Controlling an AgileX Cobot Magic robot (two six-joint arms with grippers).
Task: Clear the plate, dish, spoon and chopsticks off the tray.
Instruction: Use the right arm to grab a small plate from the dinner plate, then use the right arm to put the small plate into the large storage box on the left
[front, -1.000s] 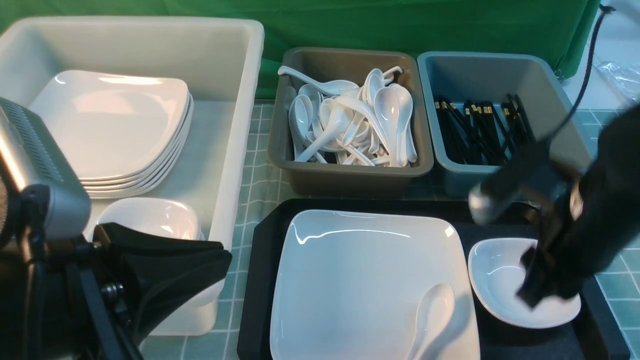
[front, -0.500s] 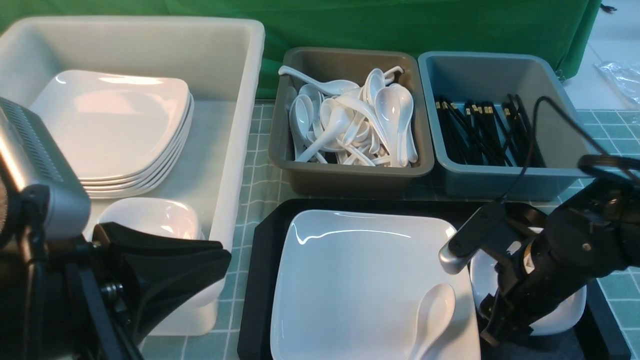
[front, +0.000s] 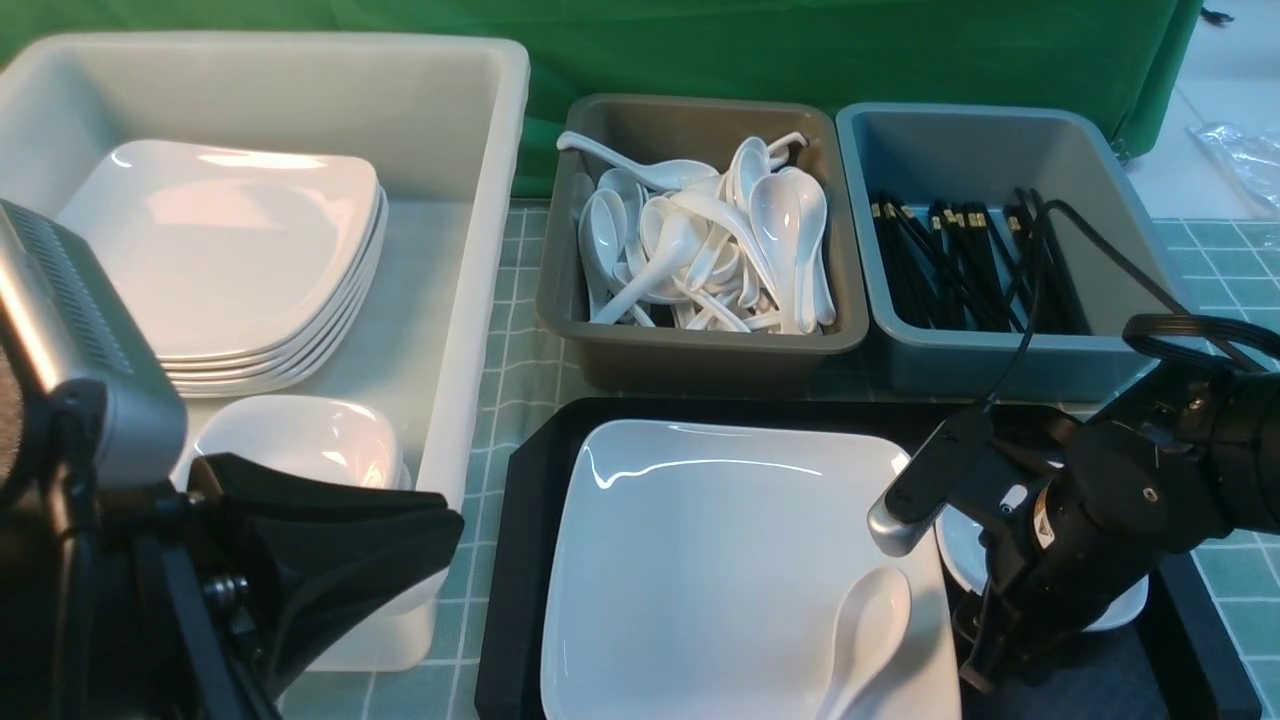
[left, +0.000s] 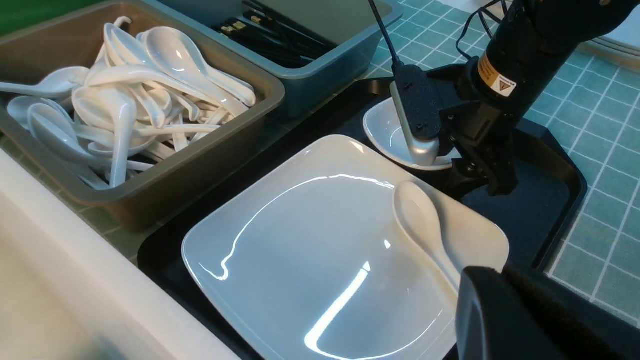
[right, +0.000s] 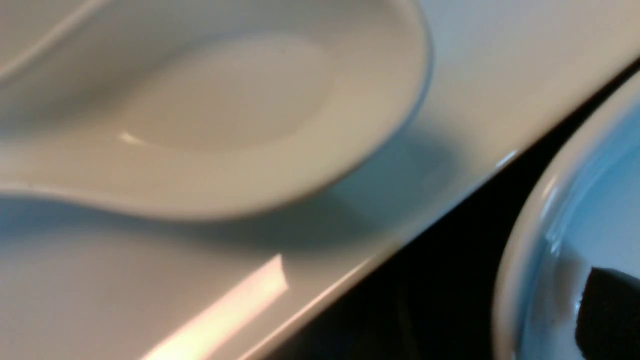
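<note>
Green-tiled surface (front: 515, 300) lay beyond as my right fingers (front: 990, 650) hung wide open and empty low over the tray (front: 515, 560), one fingertip (right: 610, 310) inside the dish (left: 387, 132), spoon (front: 865, 630) and plate (front: 700, 560) just to the other side.

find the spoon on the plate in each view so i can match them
Front view: spoon on the plate's near right corner.
Left wrist view: spoon on the plate edge nearest the dish.
Right wrist view: blurred close-up, spoon over the plate.
Shared landmark: the plate.
</note>
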